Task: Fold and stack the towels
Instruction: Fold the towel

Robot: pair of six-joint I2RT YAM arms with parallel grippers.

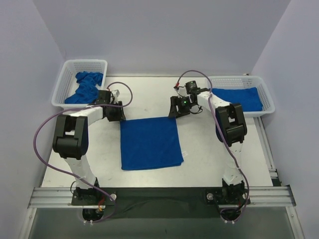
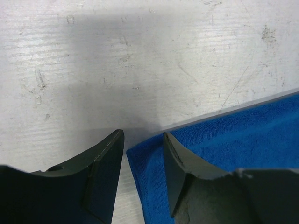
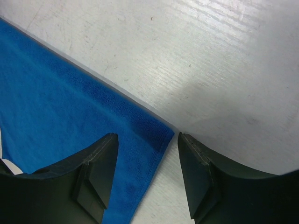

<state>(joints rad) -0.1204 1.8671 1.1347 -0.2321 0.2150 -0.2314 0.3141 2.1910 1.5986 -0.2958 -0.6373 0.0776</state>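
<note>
Now left claw (image 2: 142, 135), right claw (image 3: 147, 136) astride corners of towel (image 1: 149, 143).

Both low and pointing downward, the left claw (image 2: 142, 140) and right claw (image 3: 147, 144) have jaws partly apart.

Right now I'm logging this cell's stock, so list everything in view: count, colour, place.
table: 1, scuffed white, under everything
baskets: 2, white mesh, left basket far-left, right basket far-right
spread towel: 1, royal blue, flat mid-table
crumpled towels: count unclear, blue, in left basket
flat towels: count unclear, blue, in right basket
cables: 2, purple, one per arm
left arm: 1, black-white, jaws apart astride spread towel's far-left corner
right arm: 1, black-white, jaws apart astride its far-right corner
</note>
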